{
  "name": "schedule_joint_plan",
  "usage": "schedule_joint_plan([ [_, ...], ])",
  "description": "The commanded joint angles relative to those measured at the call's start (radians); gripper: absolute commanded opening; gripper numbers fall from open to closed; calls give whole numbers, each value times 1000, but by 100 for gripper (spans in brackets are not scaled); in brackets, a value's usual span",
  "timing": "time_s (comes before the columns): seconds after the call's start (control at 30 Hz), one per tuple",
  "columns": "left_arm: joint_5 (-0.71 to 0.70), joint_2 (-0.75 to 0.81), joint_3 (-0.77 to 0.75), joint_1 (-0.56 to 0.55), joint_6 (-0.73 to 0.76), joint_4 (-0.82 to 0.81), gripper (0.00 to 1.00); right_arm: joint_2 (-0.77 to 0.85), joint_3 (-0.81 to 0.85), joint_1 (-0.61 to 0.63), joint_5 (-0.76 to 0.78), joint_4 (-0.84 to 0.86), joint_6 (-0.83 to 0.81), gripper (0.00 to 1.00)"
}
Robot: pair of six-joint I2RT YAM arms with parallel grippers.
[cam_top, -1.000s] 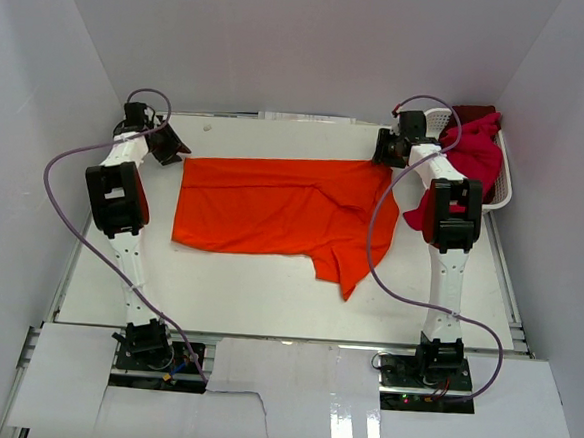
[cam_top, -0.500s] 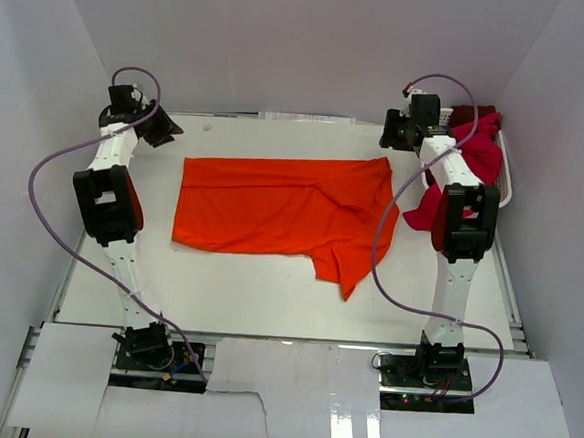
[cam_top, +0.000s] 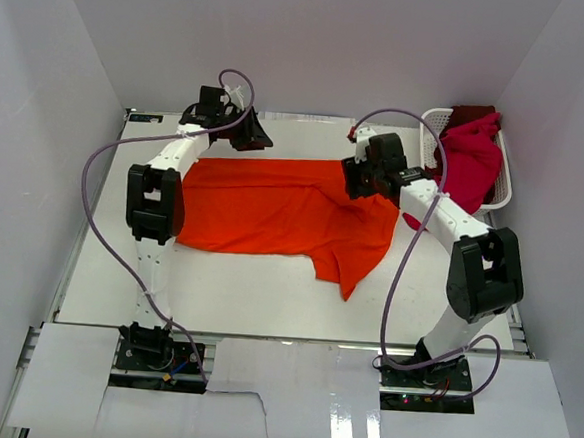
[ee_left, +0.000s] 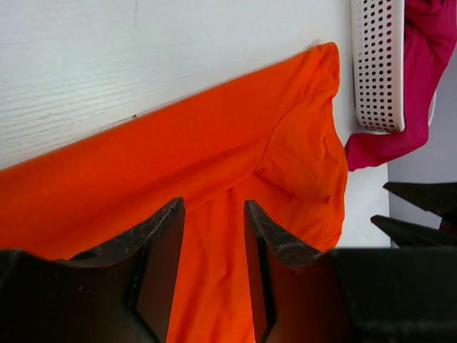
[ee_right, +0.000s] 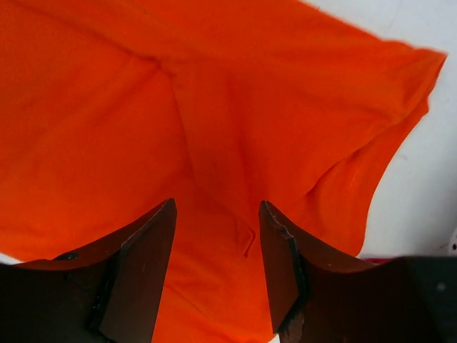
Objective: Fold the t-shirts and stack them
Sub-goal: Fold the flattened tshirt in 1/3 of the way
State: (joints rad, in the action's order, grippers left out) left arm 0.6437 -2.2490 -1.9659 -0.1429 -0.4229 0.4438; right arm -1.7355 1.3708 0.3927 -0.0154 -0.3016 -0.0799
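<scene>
The large bright orange cloth t-shirt (cam_top: 272,213) lies spread across the middle of the white table (cam_top: 217,289). The left gripper (cam_top: 250,134) hovers at its 11 o'clock edge, the right gripper (cam_top: 360,179) over its 2 o'clock area — both released, grasping nothing.

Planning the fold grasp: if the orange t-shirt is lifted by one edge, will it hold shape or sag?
Probably floppy: the orange t-shirt lies flat with soft creases and a rumpled sleeve, so it should drape from any pinch. Pushed, it would likely bunch rather than slide on the table.
</scene>
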Motion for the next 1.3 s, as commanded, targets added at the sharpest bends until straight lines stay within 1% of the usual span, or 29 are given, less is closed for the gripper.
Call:
schedule_joint_plan([
  [0.0, 69, -46, -94, 9, 0, 7, 49, 126, -122, -2, 63, 107, -73, 56],
  [0.07, 117, -95, -129, -1, -17, 7, 49, 184, -171, 6, 48, 149, -116, 53],
  [0.1, 137, -113, -172, -6, -33, 7, 49, 200, -218, 9, 45, 166, -135, 53],
  [0.2, 217, -185, -238, -26, -56, -2, 50, 253, -285, 32, 51, 235, -207, 52],
  [0.27, 290, -230, -281, -43, -114, -45, 50, 264, -332, 49, 63, 277, -262, 53],
  [0.3, 316, -241, -283, -49, -138, -97, 50, 260, -340, 58, 68, 282, -277, 54],
  [0.37, 342, -267, -306, -75, -187, -125, 51, 240, -340, 70, 95, 280, -308, 55],
  [0.53, 366, -314, -366, -124, -252, -171, 52, 199, -329, 127, 210, 272, -369, 54],
  [0.67, 375, -323, -332, -155, -290, -201, 51, 177, -341, 143, 264, 291, -411, 51],
  [0.7, 376, -328, -326, -158, -292, -205, 51, 174, -343, 147, 269, 321, -423, 50],
  [0.8, 375, -337, -312, -173, -300, -206, 50, 143, -332, 159, 287, 317, -437, 49],
  [0.9, 361, -342, -288, -179, -298, -201, 48, 113, -311, 181, 311, 269, -442, 47],
  [1.13, 303, -351, -238, -181, -254, -162, 46, 70, -326, 227, 336, 271, -446, 46],
  [1.27, 283, -369, -251, -181, -229, -120, 47, 44, -322, 241, 339, 279, -440, 45],
])
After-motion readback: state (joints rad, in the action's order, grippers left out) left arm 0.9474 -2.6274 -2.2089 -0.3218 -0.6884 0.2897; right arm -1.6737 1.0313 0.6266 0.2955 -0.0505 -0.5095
